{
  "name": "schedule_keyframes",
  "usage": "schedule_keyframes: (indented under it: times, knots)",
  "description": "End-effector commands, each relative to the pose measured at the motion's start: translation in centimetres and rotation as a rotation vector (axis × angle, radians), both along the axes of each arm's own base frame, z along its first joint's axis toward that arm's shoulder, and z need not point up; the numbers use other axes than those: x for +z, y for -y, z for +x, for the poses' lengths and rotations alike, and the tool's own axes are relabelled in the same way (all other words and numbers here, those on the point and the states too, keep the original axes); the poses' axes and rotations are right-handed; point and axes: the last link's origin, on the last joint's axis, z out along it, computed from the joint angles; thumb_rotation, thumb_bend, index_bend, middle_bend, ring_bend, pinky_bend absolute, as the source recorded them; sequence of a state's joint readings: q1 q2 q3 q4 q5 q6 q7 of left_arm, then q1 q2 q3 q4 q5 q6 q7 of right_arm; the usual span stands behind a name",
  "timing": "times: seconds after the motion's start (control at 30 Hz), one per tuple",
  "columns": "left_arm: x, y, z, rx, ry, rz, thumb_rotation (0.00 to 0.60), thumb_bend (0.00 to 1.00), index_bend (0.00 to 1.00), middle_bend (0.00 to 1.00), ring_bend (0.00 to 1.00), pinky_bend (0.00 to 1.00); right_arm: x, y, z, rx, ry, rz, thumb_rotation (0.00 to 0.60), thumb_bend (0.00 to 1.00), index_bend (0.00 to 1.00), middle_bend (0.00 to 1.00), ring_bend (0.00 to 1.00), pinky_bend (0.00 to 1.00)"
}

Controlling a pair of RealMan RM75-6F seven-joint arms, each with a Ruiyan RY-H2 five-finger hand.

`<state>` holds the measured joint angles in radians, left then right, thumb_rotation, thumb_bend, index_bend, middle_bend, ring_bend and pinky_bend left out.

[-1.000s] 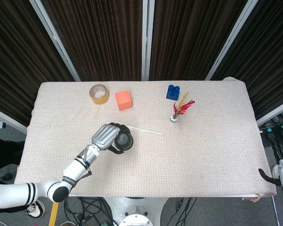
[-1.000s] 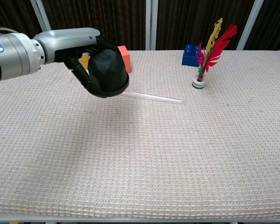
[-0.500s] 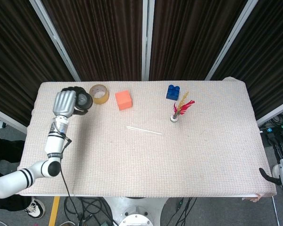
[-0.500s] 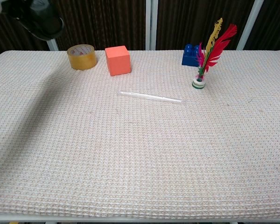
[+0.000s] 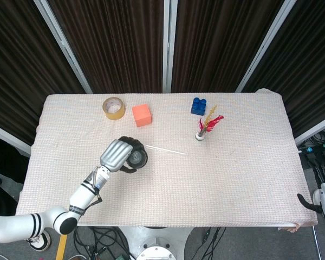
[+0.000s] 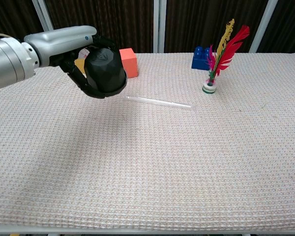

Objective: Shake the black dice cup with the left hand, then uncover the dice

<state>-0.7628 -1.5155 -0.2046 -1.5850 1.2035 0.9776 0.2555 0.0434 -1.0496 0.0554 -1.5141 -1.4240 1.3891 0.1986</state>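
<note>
My left hand (image 5: 117,154) (image 6: 78,59) grips the black dice cup (image 5: 136,158) (image 6: 105,72) and holds it in the air above the left-centre of the table. The fingers wrap round the cup's sides. The cup's mouth faces down and slightly toward the table centre. No dice show in either view. My right hand (image 5: 306,202) shows only in part, with its grey back and dark fingers, off the table's right front corner in the head view.
A thin clear straw (image 5: 166,150) (image 6: 159,102) lies just right of the cup. Yellow tape roll (image 5: 114,108), orange cube (image 5: 142,115) (image 6: 129,62), blue brick (image 5: 199,105) (image 6: 201,57) and a feathered shuttlecock (image 5: 206,128) (image 6: 217,56) stand along the far side.
Half a second ago the left hand had swung the cup up to the far left by the tape roll; now it is back over the left-centre, near the straw.
</note>
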Motion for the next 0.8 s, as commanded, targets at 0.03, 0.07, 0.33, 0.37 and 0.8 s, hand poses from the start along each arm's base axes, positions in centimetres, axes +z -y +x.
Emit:
schedule_keyframes:
  times: [0.03, 0.07, 0.33, 0.37, 0.8]
  knots:
    - [3.4, -6.9, -6.8, 0.340, -0.065, 0.120, 0.600, 0.24, 0.49, 0.51, 0.27, 0.27, -0.2, 0.0, -0.1, -0.002, -0.001, 0.008, 0.600, 0.17, 0.00, 0.01, 0.00, 0.00]
    - [3.8, -7.3, -7.1, 0.369, -0.055, 0.115, 0.600, 0.24, 0.49, 0.51, 0.27, 0.27, -0.3, 0.0, -0.1, -0.001, -0.001, 0.010, 0.600, 0.17, 0.00, 0.01, 0.00, 0.00]
    - [-1.1, 1.9, -1.2, 0.145, -0.073, -0.304, 0.600, 0.24, 0.49, 0.52, 0.27, 0.27, -0.7, 0.0, 0.1, 0.001, -0.005, 0.027, 0.600, 0.17, 0.00, 0.02, 0.00, 0.00]
    - [-1.6, 3.6, -0.3, 0.102, -0.078, -0.371, 0.600, 0.24, 0.49, 0.52, 0.27, 0.27, -0.7, 0.0, 0.1, 0.003, -0.004, 0.025, 0.600, 0.17, 0.00, 0.02, 0.00, 0.00]
    - [5.6, -8.3, -4.5, 0.364, -0.062, 0.106, 0.600, 0.24, 0.49, 0.52, 0.27, 0.27, -0.4, -0.1, 0.1, 0.009, 0.002, 0.015, 0.600, 0.17, 0.00, 0.02, 0.00, 0.00]
